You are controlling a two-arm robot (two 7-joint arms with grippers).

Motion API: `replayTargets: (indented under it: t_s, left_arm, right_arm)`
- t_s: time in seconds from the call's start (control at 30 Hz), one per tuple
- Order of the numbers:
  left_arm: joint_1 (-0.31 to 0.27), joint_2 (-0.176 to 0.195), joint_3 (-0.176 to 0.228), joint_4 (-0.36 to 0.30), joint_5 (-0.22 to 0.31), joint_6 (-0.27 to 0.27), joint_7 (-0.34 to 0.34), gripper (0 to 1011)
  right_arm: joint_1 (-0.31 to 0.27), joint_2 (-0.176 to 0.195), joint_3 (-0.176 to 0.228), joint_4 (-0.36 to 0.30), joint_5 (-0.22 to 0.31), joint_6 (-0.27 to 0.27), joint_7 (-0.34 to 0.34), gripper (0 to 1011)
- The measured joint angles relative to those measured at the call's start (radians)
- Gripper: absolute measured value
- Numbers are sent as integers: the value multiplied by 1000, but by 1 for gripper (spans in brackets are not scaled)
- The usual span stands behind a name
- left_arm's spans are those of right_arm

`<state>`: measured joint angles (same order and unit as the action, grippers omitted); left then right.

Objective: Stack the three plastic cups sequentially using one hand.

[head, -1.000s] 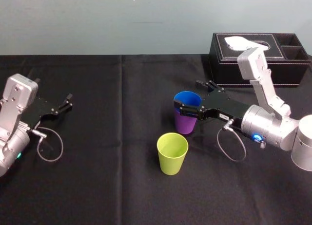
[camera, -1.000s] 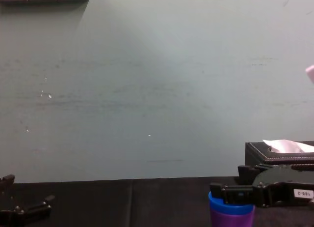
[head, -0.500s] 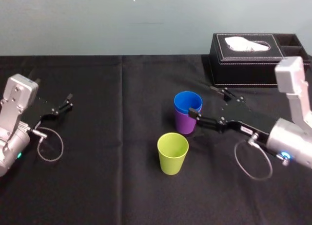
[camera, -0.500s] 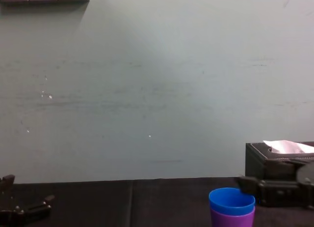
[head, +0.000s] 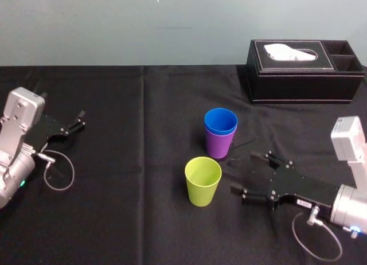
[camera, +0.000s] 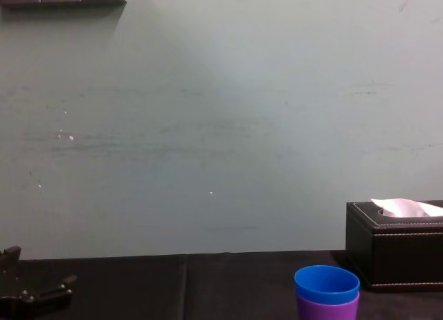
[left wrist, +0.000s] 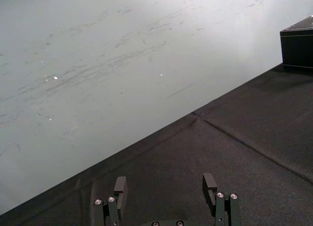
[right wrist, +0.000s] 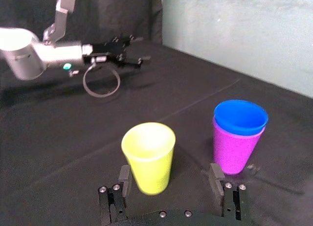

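**A:** Jaws first: how do they stand on the right gripper?

**B:** Spread wide, with nothing between them. It sits low over the black table on the robot's right, pointing toward the cups.

**A:** And where are the cups?

**B:** The blue cup is nested inside the purple cup, and the pair stands upright near the middle of the table. The yellow-green cup stands alone, mouth up, just nearer the robot than that pair and not touching it.

**A:** How close is the right gripper to them?

**B:** It is near the yellow-green cup, on that cup's right, with a gap between. In the right wrist view the cup stands just ahead of the parted fingers, closer to one finger than the other, and the nested pair is farther off.

**A:** What about the other arm?

**B:** The left gripper rests at the table's far left, jaws apart and empty, well apart from every cup.

**A:** Anything else on the table?

**B:** A black tissue box sits at the far right, behind the cups, with white tissue showing at its slot
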<state>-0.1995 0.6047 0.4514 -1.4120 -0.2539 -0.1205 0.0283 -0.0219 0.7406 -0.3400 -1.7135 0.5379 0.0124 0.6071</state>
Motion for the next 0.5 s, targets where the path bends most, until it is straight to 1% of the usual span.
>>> replayTargets:
  t_s: [0.03,0.1,0.27,0.5]
  left_arm:
    - [0,0,0,0,0,0,0,1011]
    - [0,0,0,0,0,0,0,1011]
    - [0,0,0,0,0,0,0,1011]
    - [0,0,0,0,0,0,0,1011]
  right_arm:
    - [0,0,0,0,0,0,0,1000]
    - [-2,7,-15,8,-9,-5,14,1000]
    - [2,10,-34,19,-21,-8,25,1000]
    - [27,-1,-66,35,-42,-2,31,1000]
